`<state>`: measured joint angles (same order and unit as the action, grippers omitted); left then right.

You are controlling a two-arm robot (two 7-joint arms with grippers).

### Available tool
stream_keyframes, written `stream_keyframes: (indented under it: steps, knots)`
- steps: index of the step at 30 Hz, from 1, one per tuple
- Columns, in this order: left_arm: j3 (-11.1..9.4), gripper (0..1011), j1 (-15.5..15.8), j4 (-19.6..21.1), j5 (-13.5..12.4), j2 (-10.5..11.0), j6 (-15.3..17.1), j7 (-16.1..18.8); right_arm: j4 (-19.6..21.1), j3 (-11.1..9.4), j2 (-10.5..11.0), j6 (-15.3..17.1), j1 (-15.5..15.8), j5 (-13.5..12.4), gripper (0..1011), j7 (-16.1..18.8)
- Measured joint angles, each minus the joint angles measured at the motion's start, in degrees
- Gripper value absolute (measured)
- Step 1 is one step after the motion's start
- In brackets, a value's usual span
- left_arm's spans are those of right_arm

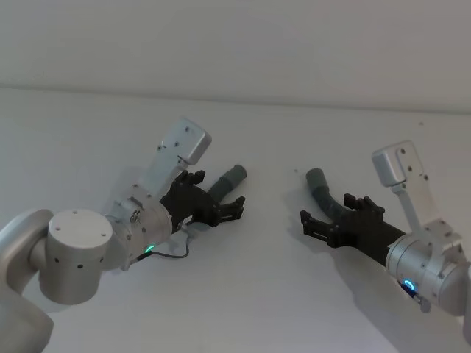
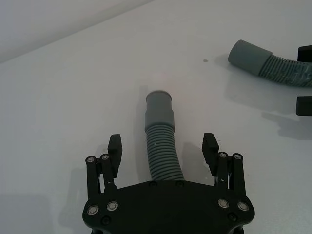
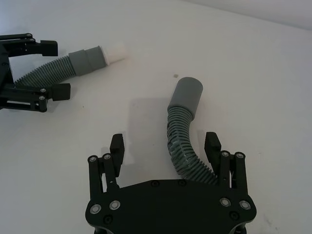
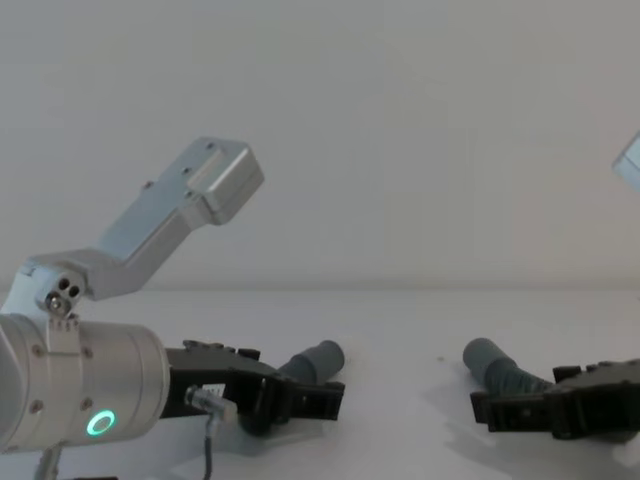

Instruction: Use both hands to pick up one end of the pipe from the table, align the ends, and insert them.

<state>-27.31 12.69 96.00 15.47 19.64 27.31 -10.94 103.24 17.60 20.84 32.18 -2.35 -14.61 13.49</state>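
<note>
Head view shows the left end effector (image 1: 218, 193) and the right end effector (image 1: 328, 213) both spread open, each straddling a piece of grey pipe (image 1: 325, 195) lying on the white bench (image 1: 88, 132), its cuffed ends (image 1: 235, 175) apart.

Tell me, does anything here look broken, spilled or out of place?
Nothing looks broken or spilled. The pipe lies in two separate pieces on the table, one straddled by the open left hand, the other by the open right hand. Only a tiny dark speck between their ends stands out.
</note>
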Motion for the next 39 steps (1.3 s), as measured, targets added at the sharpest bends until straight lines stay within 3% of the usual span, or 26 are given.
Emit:
stream_keyframes:
  steps: [9,11,19,24,35,39]
  knots:
    - [0.57,997,-0.57,0.27,-0.27,-0.32,0.07,0.41,-0.72,0.01,-0.47,-0.05,-0.38,0.27,998,0.28]
    - [0.63,981,-0.63,0.29,-0.29,-0.35,0.07,0.46,-0.86,0.01,-0.56,-0.07,-0.45,0.33,957,0.38]
    - [0.85,797,-0.86,0.42,-0.4,-0.47,0.08,0.64,-1.15,0.0,-0.75,-0.12,-0.59,0.4,771,0.5]
    - [0.92,642,-0.91,0.45,-0.43,-0.5,0.08,0.68,-1.28,0.0,-0.82,-0.14,-0.65,0.43,581,0.52]
    - [1.01,306,-0.99,0.51,-0.49,-0.58,0.08,0.75,-1.4,-0.01,-0.9,-0.21,-0.7,0.49,272,0.59]
    - [1.03,306,-1.01,0.51,-0.49,-0.6,0.08,0.76,-1.41,-0.01,-0.92,-0.22,-0.73,0.51,195,0.6]
